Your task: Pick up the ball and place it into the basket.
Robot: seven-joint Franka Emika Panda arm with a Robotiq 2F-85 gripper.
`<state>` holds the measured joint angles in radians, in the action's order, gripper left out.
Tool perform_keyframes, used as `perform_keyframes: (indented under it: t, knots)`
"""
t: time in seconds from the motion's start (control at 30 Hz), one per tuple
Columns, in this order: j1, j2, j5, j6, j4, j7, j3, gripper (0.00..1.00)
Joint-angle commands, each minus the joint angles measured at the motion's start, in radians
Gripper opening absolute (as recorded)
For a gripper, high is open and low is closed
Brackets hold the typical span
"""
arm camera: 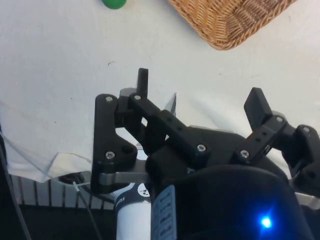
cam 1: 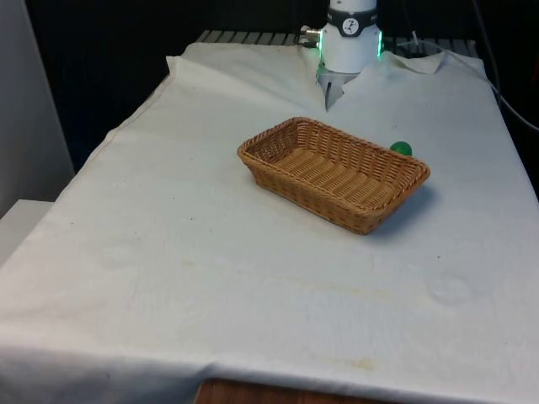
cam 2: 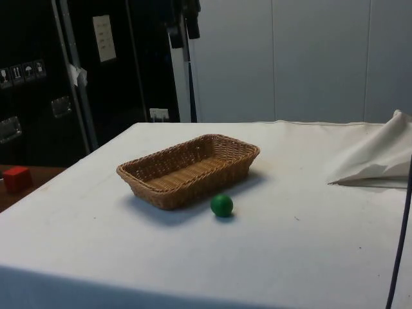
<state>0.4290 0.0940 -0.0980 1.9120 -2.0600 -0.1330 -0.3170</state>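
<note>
A small green ball [cam 1: 401, 148] lies on the white cloth just behind the basket's far right corner, close to its wall [cam 2: 222, 205]. The woven brown basket [cam 1: 367, 220] stands mid-table with nothing in it [cam 2: 166, 194]. My gripper [arm camera: 200, 92] is high above the table near the robot's base, open, with nothing between its fingers [arm camera: 143, 80]. From the wrist, the ball [arm camera: 114, 3] and one basket corner [arm camera: 230, 25] lie well beyond the fingertips. In the side view the black gripper [cam 2: 183, 26] hangs at the upper edge, far above the basket.
The robot's white base [cam 1: 349, 38] stands at the table's far end, where the cloth bunches into a raised fold [cam 2: 373, 161]. A red box [cam 2: 17, 178] sits off the table beside the dark cabinets. A dark cable [cam 2: 402, 244] hangs at the side view's right edge.
</note>
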Motion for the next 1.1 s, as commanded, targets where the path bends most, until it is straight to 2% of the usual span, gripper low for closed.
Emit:
perform_keyframes:
  t: [0.0, 0.1, 0.33, 0.37, 0.47, 0.63, 0.67, 0.7, 0.97, 1.0, 1.07]
  knots:
    - [0.003, 0.002, -0.010, 0.009, -0.006, -0.015, 0.006, 1.00]
    - [0.001, -0.001, -0.006, 0.000, -0.004, -0.019, 0.016, 1.00]
    - [0.006, -0.006, -0.019, 0.017, -0.025, -0.070, 0.052, 1.00]
    - [0.003, -0.010, -0.009, 0.002, -0.014, -0.055, 0.048, 1.00]
    - [0.007, 0.000, -0.022, 0.035, -0.055, -0.096, 0.069, 1.00]
    - [0.008, 0.013, -0.031, 0.075, -0.108, -0.130, 0.092, 1.00]
    - [0.005, 0.005, -0.021, 0.058, -0.095, -0.117, 0.090, 1.00]
    - [0.008, 0.020, -0.034, 0.095, -0.134, -0.143, 0.102, 1.00]
    - [0.008, 0.051, -0.042, 0.183, -0.244, -0.195, 0.141, 1.00]
    - [0.006, 0.042, -0.031, 0.158, -0.224, -0.176, 0.135, 1.00]
    - [0.007, 0.057, -0.043, 0.205, -0.269, -0.205, 0.150, 1.00]
